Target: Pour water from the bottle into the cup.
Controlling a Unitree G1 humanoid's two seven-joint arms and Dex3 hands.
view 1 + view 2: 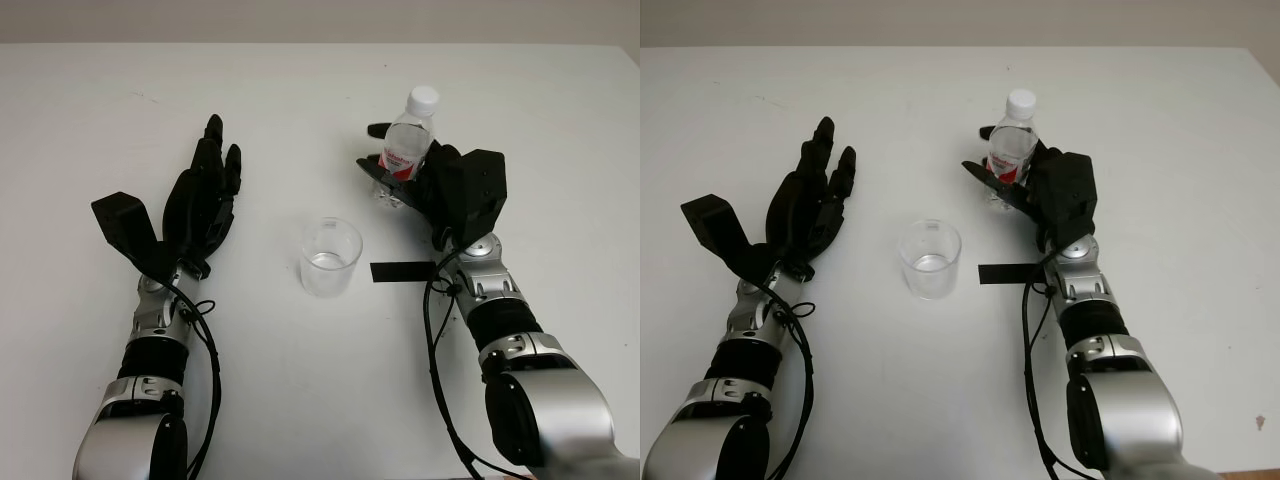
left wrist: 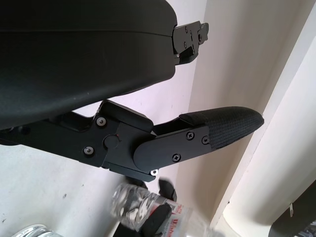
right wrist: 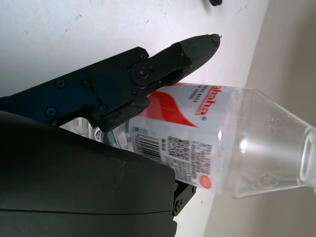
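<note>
One clear plastic bottle (image 1: 408, 145) with a white cap (image 1: 422, 98) and a red-and-white label stands roughly upright toward the far edge of the white worktop (image 1: 300, 400), right of its middle. Through its clear wall, in the right wrist view, the neck end looks see-through; how much water it holds cannot be told. The right hand (image 1: 420, 180) is closing round the bottle's lower half, its black fingers (image 3: 192, 49) not yet gripping it. One clear cup (image 1: 330, 256) stands upright near the middle of the worktop, nearer the front edge than the bottle and apart from it, empty. A strip of black tape (image 1: 402, 270) lies flat just to the right of the cup. The left hand (image 1: 205, 195) is open toward the left edge of the worktop, holding nothing, well apart from the cup.
</note>
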